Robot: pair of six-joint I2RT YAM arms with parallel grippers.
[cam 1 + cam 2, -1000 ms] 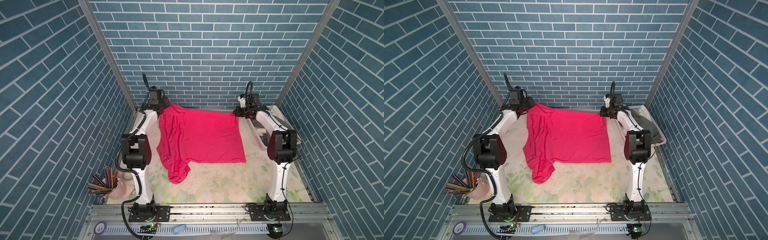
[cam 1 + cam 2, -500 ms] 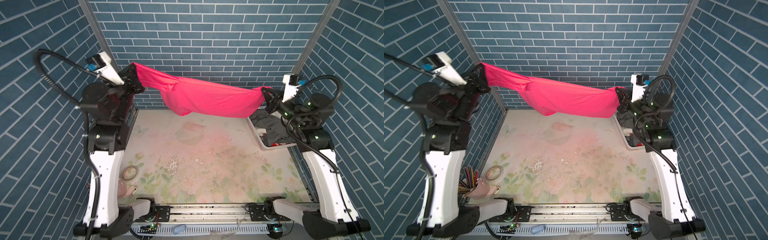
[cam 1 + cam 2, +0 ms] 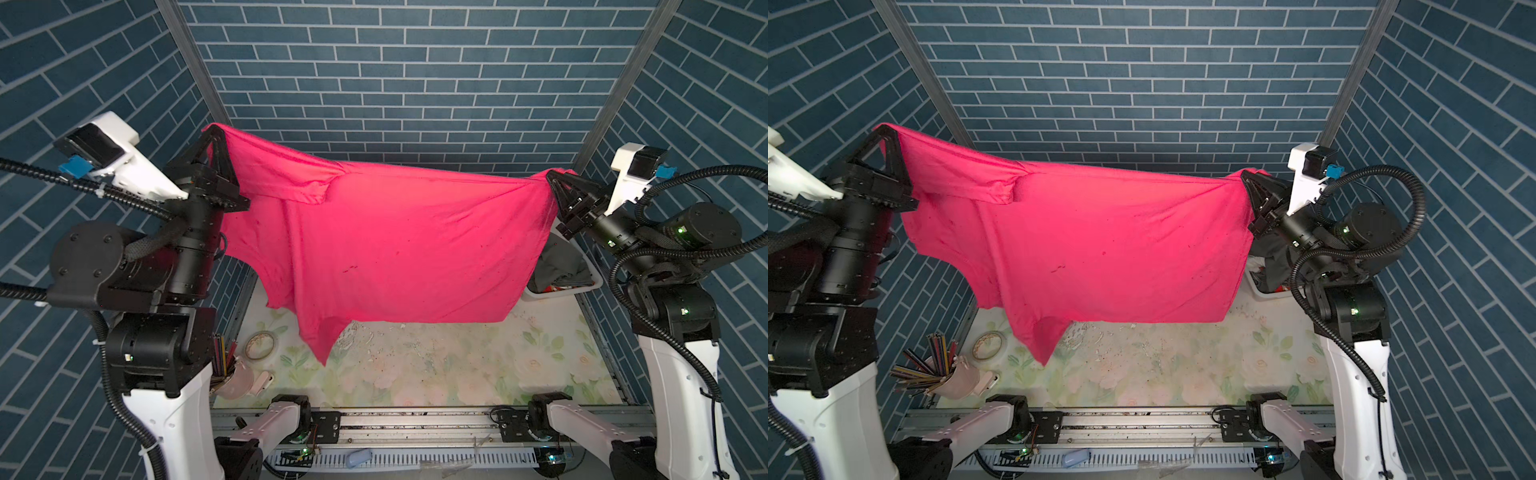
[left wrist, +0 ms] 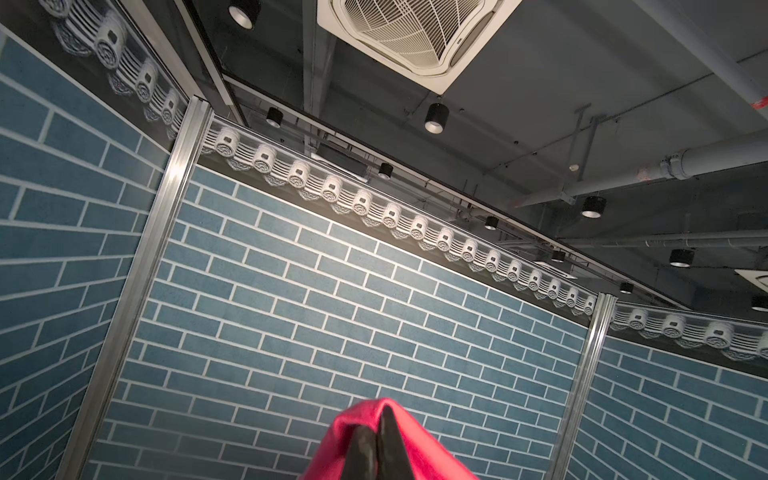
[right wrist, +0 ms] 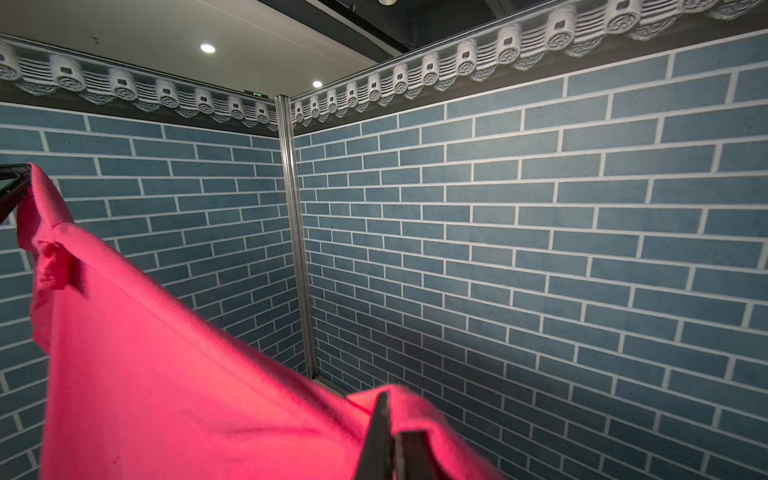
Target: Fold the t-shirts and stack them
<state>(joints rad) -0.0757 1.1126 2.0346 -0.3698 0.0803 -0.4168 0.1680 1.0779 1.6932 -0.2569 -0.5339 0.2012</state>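
Observation:
A bright pink t-shirt (image 3: 395, 249) (image 3: 1100, 249) hangs spread in the air above the table, stretched between my two grippers. High on the left, my left gripper (image 3: 216, 131) (image 3: 886, 131) is shut on one top corner. My right gripper (image 3: 555, 174) (image 3: 1246, 174) is shut on the other top corner, a little lower. One sleeve dangles lowest at the shirt's lower left (image 3: 320, 340). In the left wrist view the pink cloth (image 4: 428, 453) drapes over the closed left gripper (image 4: 380, 415). The right wrist view shows the shirt (image 5: 166, 374) running off from the closed right gripper (image 5: 384, 403). A dark grey t-shirt (image 3: 561, 262) lies in the basket.
The white basket (image 3: 582, 289) stands at the table's right edge, below the right gripper. A tape roll (image 3: 261, 345) and a cup of pencils (image 3: 951, 374) sit at the front left of the floral table (image 3: 457, 365). Blue brick walls enclose three sides.
A second ago the pink t-shirt lay flat at the back of the table with both grippers on its far corners. Both arms have since raised it high, and it now hangs off the table.

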